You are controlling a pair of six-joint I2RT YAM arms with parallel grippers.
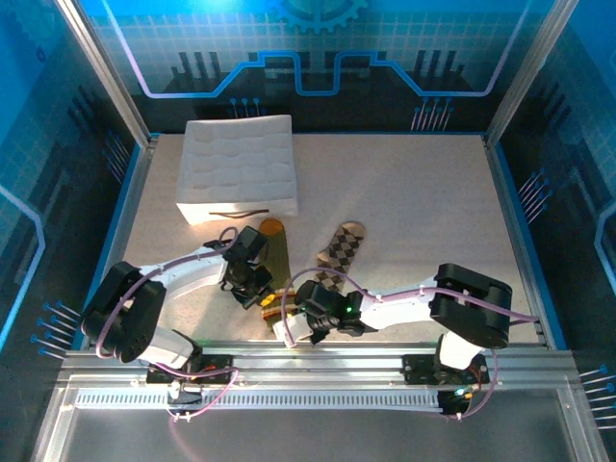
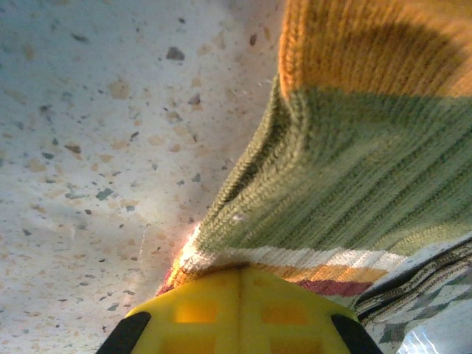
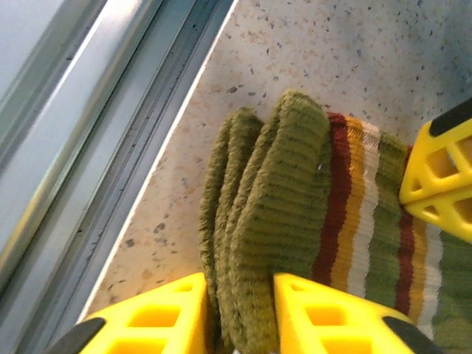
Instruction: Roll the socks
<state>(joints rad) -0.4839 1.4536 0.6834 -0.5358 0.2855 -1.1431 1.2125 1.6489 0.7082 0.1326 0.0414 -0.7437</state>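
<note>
top: overhead, far, facing table (image 1: 404,192) | wrists: close, downward, sharing olive sock (image 2: 346,184)

No legible txt, labels, brand marks or nos. on socks (image 1: 277,258), tray (image 1: 241,164) or table (image 1: 414,192)

white quilted tray (image 1: 241,164) sits at the far left of the speckled table (image 1: 414,212)

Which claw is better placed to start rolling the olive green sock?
Probably right. The right claw pinches the bunched cuff of the olive green sock; the left claw grips farther along, at the stripes.
</note>
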